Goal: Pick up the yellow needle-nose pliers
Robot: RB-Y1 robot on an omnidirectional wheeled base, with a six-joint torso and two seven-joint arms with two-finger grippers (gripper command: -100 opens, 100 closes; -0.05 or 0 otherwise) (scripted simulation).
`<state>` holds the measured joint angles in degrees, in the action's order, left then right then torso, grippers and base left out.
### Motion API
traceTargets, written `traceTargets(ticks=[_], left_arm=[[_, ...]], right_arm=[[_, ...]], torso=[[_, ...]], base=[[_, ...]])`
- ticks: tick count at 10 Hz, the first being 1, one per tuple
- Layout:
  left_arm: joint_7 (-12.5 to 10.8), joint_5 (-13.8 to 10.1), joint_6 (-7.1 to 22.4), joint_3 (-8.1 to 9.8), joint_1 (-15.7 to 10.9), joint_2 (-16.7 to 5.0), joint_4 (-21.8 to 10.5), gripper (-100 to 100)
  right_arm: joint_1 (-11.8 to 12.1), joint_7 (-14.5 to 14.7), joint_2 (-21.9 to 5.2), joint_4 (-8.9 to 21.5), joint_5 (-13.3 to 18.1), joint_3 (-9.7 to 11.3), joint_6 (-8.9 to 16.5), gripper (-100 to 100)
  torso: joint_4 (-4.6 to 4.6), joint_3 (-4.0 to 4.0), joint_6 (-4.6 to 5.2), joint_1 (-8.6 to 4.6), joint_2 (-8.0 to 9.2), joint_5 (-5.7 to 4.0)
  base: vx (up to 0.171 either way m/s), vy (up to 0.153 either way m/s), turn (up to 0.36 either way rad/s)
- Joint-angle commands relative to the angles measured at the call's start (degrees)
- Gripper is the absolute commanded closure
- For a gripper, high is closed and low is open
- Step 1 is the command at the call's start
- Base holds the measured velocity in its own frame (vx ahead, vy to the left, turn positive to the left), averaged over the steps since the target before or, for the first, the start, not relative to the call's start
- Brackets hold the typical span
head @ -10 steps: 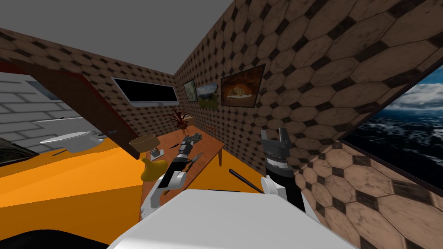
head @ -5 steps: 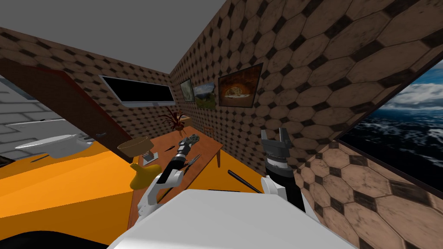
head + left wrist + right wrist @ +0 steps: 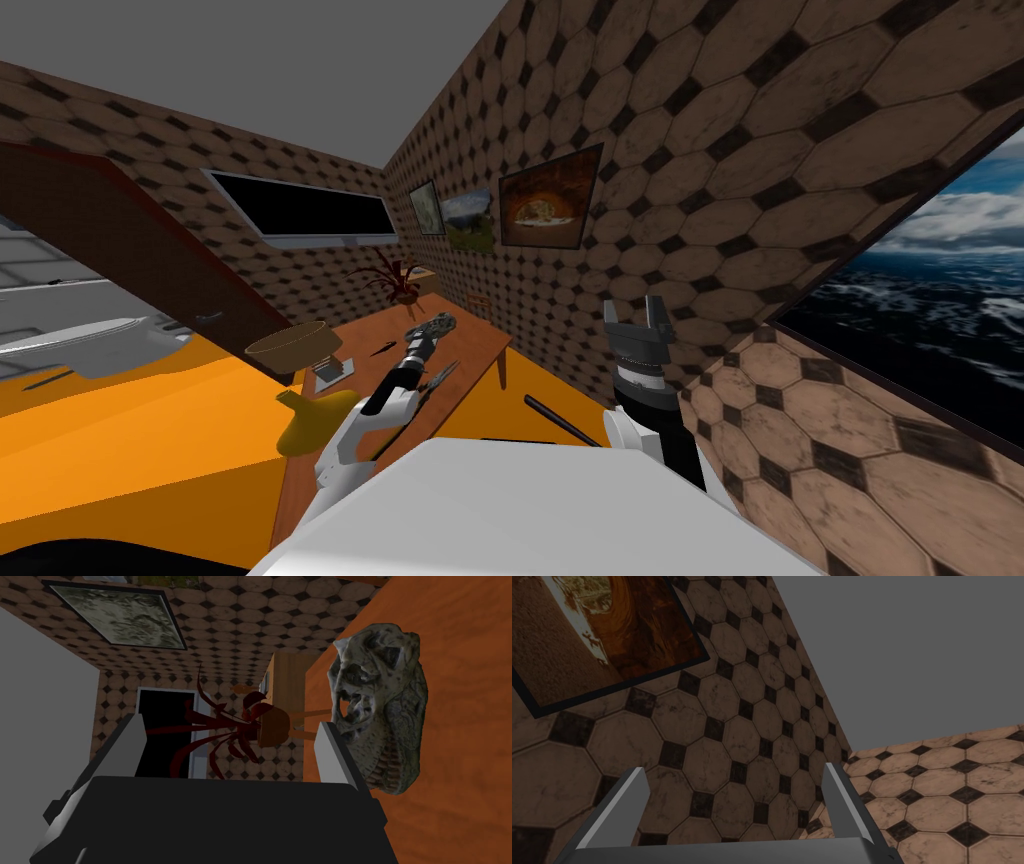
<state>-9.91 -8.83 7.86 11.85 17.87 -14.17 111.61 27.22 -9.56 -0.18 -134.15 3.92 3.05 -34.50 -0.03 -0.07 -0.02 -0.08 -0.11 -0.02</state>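
A thin dark grey tool with splayed handles, seemingly the pliers (image 3: 440,376), lies on the brown wooden table (image 3: 480,345) just beside my left forearm. My left gripper (image 3: 425,336) reaches over the table past that tool. It stands open (image 3: 230,746) with nothing between its fingers. A grey-green dinosaur skull (image 3: 382,706) lies right beside one finger (image 3: 332,751). My right gripper (image 3: 640,312) is held up near the tiled wall, open (image 3: 734,786) and empty.
On the table's near left stand a yellow gourd-shaped thing and a brown bowl-like thing, next to a small grey item (image 3: 330,370) and a small dark object (image 3: 383,349). A red plant (image 3: 395,280) stands at the far end. A dark rod (image 3: 565,420) lies on the orange floor.
My head view has swung, so the table, yellow gourd-shaped thing and door slide to the left. The left arm stays stretched over the table by the skull. The right arm has not moved.
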Motion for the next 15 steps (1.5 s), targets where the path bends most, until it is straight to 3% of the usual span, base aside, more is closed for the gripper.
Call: traceTargets(ticks=[1,3,4,5,6,7,8,10,11,13,14,15], left_arm=[[-0.9,-0.8,2.9,1.95,-0.6,-1.3,-1.9,-100],[-0.9,-0.8,4.7,1.95,-0.6,-1.3,-1.9,-100],[-1.7,-1.4,7.0,3.67,-1.5,-2.4,-4.1,-100],[-1.7,-1.4,8.3,3.67,-1.5,-2.4,-4.1,-100],[-2.4,-2.0,10.0,5.42,-2.3,-3.4,-6.4,-100],[-2.4,-2.0,11.8,5.42,-2.3,-3.4,-6.4,-100],[-3.2,-2.7,13.4,7.19,-3.2,-4.4,-8.8,-100],[-3.2,-2.7,15.5,7.19,-3.2,-4.4,-8.8,-100],[-3.9,-3.3,17.6,8.97,-4.0,-5.3,-11.2,-100],[-3.9,-3.3,19.1,8.97,-4.0,-5.3,-11.2,-100],[-4.7,-3.9,21.1,10.76,-4.8,-6.1,-13.6,-100],[-4.7,-3.9,22.4,10.76,-4.8,-6.1,-13.6,-100]], right_arm=[[0.0,0.0,0.0,0.0,0.0,0.0,0.0,0],[0.0,0.0,0.0,0.0,0.0,0.0,0.0,0],[0.0,0.0,0.0,0.0,0.0,0.0,0.0,0],[0.0,0.0,0.0,0.0,0.0,0.0,0.0,0],[0.0,0.0,0.0,0.0,0.0,0.0,0.0,0],[0.0,0.0,0.0,0.0,0.0,0.0,0.0,0],[0.0,0.0,0.0,0.0,0.0,0.0,0.0,0],[0.0,0.0,0.0,0.0,0.0,0.0,0.0,0],[0.0,0.0,0.0,0.0,0.0,0.0,0.0,0],[0.0,0.0,0.0,0.0,0.0,0.0,0.0,0],[0.0,0.0,0.0,0.0,0.0,0.0,0.0,0],[0.0,0.0,0.0,0.0,0.0,0.0,0.0,0]], torso=[[0.00,0.00,0.00,0.00,0.00,0.00],[-0.02,-0.05,0.00,-0.01,-0.09,0.00],[0.00,0.00,-0.01,0.00,0.00,0.00],[0.00,-0.01,0.01,-0.02,-0.01,0.00],[0.00,-0.01,0.00,-0.01,-0.01,0.00],[-0.01,-0.05,0.01,-0.01,-0.08,0.00],[-0.02,-0.05,-0.01,-0.02,-0.07,0.00],[-0.01,-0.03,-0.01,0.00,-0.04,0.00],[0.01,0.02,-0.01,0.03,0.05,0.01],[0.00,0.00,-0.01,0.00,0.00,0.00],[0.01,0.03,-0.01,0.01,0.06,0.00],[0.00,0.00,0.01,0.00,0.01,0.00]], base=[[0.062,-0.023,-0.077],[0.045,-0.015,-0.017],[0.037,-0.024,-0.074],[0.040,-0.019,-0.043],[0.061,-0.021,-0.068],[0.056,-0.023,-0.034],[0.057,-0.026,-0.067],[0.031,-0.007,-0.020],[0.038,-0.013,-0.070],[0.030,-0.011,-0.014],[0.038,-0.015,-0.084],[0.038,-0.011,-0.034]])
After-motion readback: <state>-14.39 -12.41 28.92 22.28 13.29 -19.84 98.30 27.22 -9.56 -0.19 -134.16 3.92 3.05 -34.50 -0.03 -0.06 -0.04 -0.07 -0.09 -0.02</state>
